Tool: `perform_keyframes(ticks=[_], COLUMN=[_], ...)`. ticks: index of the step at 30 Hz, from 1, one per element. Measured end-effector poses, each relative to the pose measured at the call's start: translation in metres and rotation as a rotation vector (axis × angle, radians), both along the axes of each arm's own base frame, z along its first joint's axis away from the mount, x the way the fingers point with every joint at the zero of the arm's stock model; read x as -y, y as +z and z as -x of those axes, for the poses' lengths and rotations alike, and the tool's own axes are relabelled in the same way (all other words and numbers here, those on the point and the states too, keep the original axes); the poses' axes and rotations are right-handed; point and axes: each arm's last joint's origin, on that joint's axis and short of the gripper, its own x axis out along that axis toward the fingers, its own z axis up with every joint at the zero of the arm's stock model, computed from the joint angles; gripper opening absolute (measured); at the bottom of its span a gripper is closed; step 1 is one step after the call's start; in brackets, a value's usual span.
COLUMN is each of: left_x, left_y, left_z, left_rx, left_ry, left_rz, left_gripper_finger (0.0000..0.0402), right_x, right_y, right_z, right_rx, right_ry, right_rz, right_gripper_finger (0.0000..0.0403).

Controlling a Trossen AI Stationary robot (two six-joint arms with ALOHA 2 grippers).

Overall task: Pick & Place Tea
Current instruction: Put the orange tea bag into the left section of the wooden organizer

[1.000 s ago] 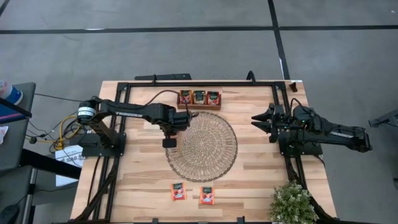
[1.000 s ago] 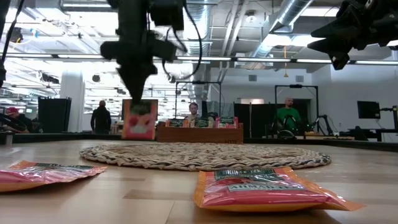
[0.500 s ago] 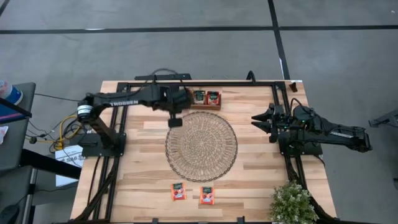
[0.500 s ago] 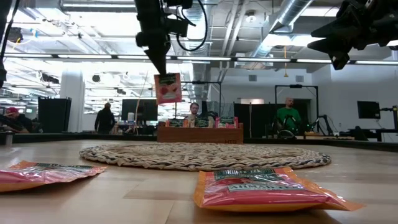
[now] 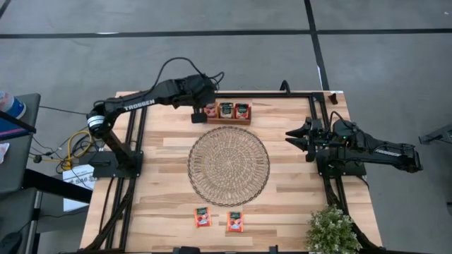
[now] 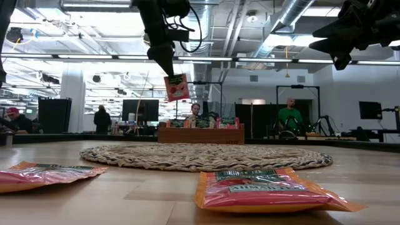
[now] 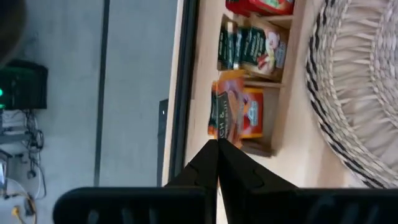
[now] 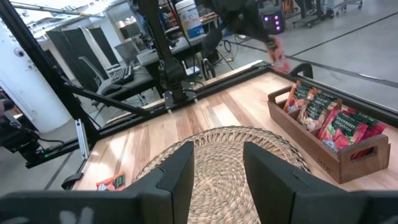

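Observation:
My left gripper hangs over the left end of the brown wooden tray at the table's far edge, shut on a red-orange tea sachet. In the left wrist view the sachet hovers above the tray's end compartment. The other compartments hold upright sachets. Two more red-orange sachets lie flat near the table's near edge. My right gripper waits open at the table's right side. My left gripper pinches the sachet's upper edge between its two fingertips, coming from above and pointing down. The sachet hangs below the fingers, a little tilted, lifted clear of the tray and the table.
A large round woven mat fills the table's middle, between the tray and the two loose sachets. A small green plant stands at the near right corner. Black frame rails run along the left, right and far edges. People stand in the room behind.
My left gripper has carried the sachet from the mat's left edge upward and toward the table's far edge, ending over the tray's left end. The sachet has stayed hanging from the shut fingers throughout, now higher above the table than before.

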Motion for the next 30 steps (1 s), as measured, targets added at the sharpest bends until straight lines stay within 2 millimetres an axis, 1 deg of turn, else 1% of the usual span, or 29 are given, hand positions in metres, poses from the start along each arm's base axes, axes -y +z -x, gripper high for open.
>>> perform_keyframes(ticks=[3, 6, 12, 16, 19, 22, 28, 30], left_x=[-0.006, -0.01, -0.02, -0.03, -0.037, -0.042, -0.044, -0.045], left_y=[-0.003, -0.012, -0.041, -0.054, -0.06, -0.06, -0.06, -0.064], left_z=[-0.003, -0.008, -0.021, -0.021, -0.019, -0.017, -0.018, -0.02], left_rx=[0.005, -0.028, -0.123, -0.165, -0.199, -0.19, -0.168, -0.177], left_ry=[-0.026, -0.058, -0.097, -0.091, -0.095, -0.094, -0.124, -0.132], left_rz=[-0.003, 0.0, 0.028, 0.053, 0.056, 0.072, 0.071, 0.073], left_gripper_finger=[0.0, 0.0, 0.0, 0.0, 0.0, 0.0, 0.0, 0.0], right_x=[0.0, 0.0, 0.0, 0.0, 0.0, 0.0, 0.0, 0.0], right_y=[0.0, 0.001, 0.001, 0.001, 0.001, 0.001, 0.001, 0.001], right_z=[0.0, 0.0, 0.0, 0.0, 0.0, 0.0, 0.0, 0.0], right_rx=[0.001, 0.01, 0.008, 0.008, 0.009, 0.009, 0.009, 0.009], right_ry=[0.0, -0.001, -0.004, -0.003, -0.004, -0.004, -0.004, -0.004], right_rz=[0.0, -0.005, -0.009, -0.01, -0.016, -0.016, -0.016, -0.016], right_gripper_finger=[0.013, 0.013, 0.013, 0.013, 0.013, 0.013, 0.013, 0.013])
